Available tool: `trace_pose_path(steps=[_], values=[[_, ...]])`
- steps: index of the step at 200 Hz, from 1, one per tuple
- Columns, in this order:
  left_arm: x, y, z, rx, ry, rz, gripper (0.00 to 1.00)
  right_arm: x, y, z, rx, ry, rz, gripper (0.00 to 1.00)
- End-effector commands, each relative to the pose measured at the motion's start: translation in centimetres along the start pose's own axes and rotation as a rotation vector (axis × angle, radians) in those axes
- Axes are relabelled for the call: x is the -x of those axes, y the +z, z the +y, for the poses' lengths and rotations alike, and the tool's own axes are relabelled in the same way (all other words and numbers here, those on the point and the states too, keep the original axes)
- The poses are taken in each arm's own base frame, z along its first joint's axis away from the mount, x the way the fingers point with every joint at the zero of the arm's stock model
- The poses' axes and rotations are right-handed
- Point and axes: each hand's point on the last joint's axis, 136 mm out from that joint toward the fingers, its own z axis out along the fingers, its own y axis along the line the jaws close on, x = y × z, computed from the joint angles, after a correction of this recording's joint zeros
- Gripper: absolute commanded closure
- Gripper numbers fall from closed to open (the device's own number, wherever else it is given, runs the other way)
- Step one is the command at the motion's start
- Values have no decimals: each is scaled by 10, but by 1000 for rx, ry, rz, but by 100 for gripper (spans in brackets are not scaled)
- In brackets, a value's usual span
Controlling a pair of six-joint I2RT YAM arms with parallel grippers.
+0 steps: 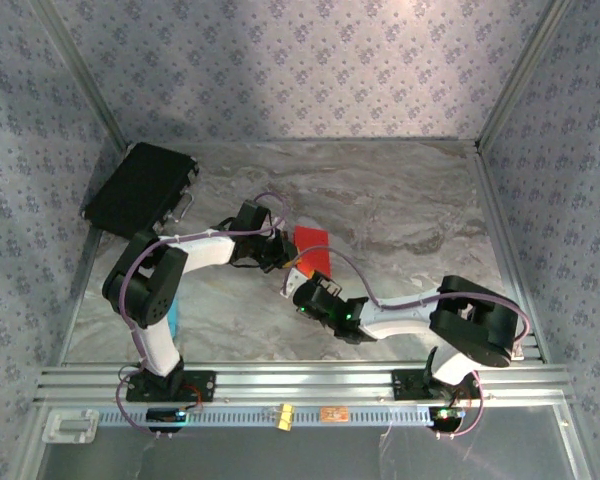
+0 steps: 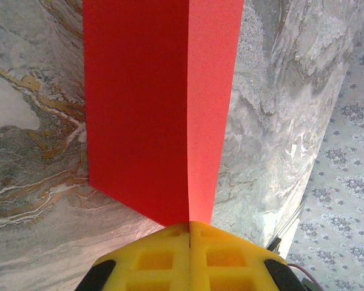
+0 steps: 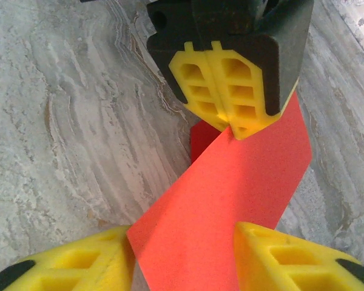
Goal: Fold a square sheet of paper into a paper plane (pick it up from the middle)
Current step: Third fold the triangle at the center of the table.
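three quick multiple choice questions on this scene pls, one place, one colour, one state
1. Where is the black case? A) far left corner of the table B) near right corner C) middle of the table
2. What colour is the paper? A) blue B) red C) white
3. The left hand is A) wide open B) shut on the paper C) holding the case
Answers: 1 A: it sits far left in the top view. 2 B: bright red in each view. 3 B: its yellow fingers pinch the fold.

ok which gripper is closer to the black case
Left. The left gripper, shut on the red paper, sits toward the black case; the right gripper, open, is just beyond it.
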Motion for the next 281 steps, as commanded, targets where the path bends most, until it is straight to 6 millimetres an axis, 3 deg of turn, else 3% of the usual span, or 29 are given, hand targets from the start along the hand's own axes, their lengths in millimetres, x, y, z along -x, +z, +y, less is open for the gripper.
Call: trace_pose_path(steps=[1,71,155,194,213,262,281], values=[[-1,-6,-10,-20,20,12,99,3,-6,-5,-16,38,-21,61],[1,-6,-10,-21,15,8,99,-1,-7,-6,-13,79,-27,73],[1,-4,-10,-25,16,12,99,6,-4,-4,14,120,-49,75],[1,-5,-11,-26,19,10,98,2,-4,-4,21,123,-37,87],[2,-8,-13,-22,28,-2,91,2,-4,-6,27,136,-36,89],[19,-45,-3,89,48,-128,52,8,-6,1,226,319,-34,93],[26,-61,-3,113,58,-159,50,10,-9,5,350,415,-19,94]])
